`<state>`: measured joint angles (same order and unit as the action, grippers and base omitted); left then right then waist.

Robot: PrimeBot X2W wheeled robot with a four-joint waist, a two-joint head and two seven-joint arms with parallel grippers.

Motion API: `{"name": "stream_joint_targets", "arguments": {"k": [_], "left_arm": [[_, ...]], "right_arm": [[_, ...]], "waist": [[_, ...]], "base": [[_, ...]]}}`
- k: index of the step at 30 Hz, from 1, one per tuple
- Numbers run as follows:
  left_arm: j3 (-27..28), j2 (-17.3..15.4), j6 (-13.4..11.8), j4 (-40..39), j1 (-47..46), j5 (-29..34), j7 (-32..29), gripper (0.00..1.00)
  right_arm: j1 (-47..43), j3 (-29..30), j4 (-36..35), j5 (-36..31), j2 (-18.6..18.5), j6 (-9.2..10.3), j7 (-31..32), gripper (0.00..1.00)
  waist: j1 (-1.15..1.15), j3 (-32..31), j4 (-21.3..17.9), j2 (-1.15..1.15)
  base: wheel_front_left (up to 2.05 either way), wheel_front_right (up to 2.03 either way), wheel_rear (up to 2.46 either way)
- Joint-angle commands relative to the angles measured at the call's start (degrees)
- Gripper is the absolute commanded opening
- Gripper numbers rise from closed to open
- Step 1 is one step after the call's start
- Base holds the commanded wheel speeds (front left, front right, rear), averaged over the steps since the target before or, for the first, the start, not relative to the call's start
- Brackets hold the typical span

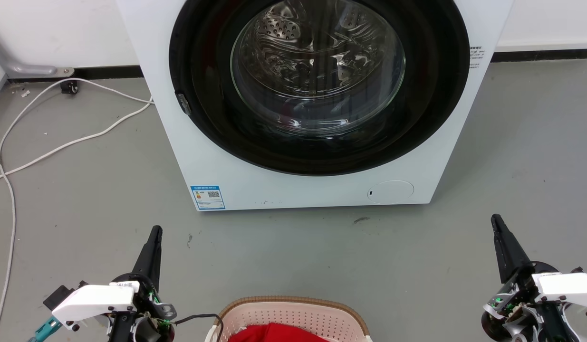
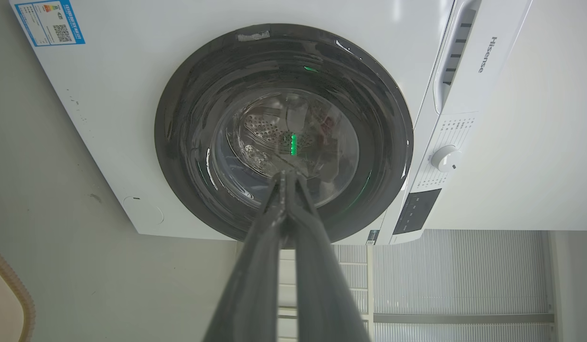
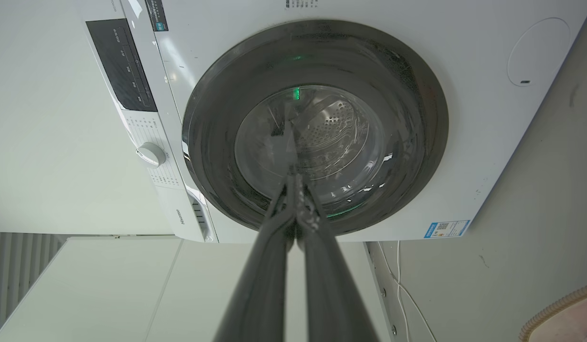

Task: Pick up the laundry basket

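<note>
The laundry basket (image 1: 293, 316) sits on the floor at the bottom middle of the head view, pale pink with small holes and a brown woven rim, red cloth (image 1: 274, 333) inside it. A sliver of its rim shows in the left wrist view (image 2: 17, 294) and the right wrist view (image 3: 559, 308). My left gripper (image 1: 155, 232) is shut, left of the basket and apart from it, fingers pointing toward the washer. My right gripper (image 1: 496, 221) is shut too, well to the basket's right. In both wrist views the fingertips (image 2: 284, 176) (image 3: 293, 178) meet with nothing between them.
A white front-loading washer (image 1: 203, 156) with a round dark glass door (image 1: 317, 80) stands straight ahead against the wall. White cables (image 1: 60, 147) trail over the grey floor at the left. Bare floor lies between the washer and the basket.
</note>
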<state>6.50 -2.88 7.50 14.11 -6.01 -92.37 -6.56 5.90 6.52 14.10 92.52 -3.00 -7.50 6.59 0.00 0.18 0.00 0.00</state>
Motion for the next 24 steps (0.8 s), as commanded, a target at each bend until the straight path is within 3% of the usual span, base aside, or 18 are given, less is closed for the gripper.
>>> {"name": "stream_joint_targets", "arguments": {"k": [1,24], "left_arm": [[0.09,0.01,0.16,0.00,-0.46,-0.10,-0.10,0.00],[0.09,0.01,0.16,0.00,-0.46,-0.10,-0.10,0.00]], "right_arm": [[0.65,0.02,0.07,-0.27,0.19,0.02,0.07,0.00],[0.65,0.00,0.07,-0.25,0.19,0.02,0.06,0.00]], "waist": [[0.00,0.00,0.00,0.00],[0.00,0.00,0.00,0.00]], "base": [[0.00,0.00,0.00],[0.00,0.00,0.00]]}}
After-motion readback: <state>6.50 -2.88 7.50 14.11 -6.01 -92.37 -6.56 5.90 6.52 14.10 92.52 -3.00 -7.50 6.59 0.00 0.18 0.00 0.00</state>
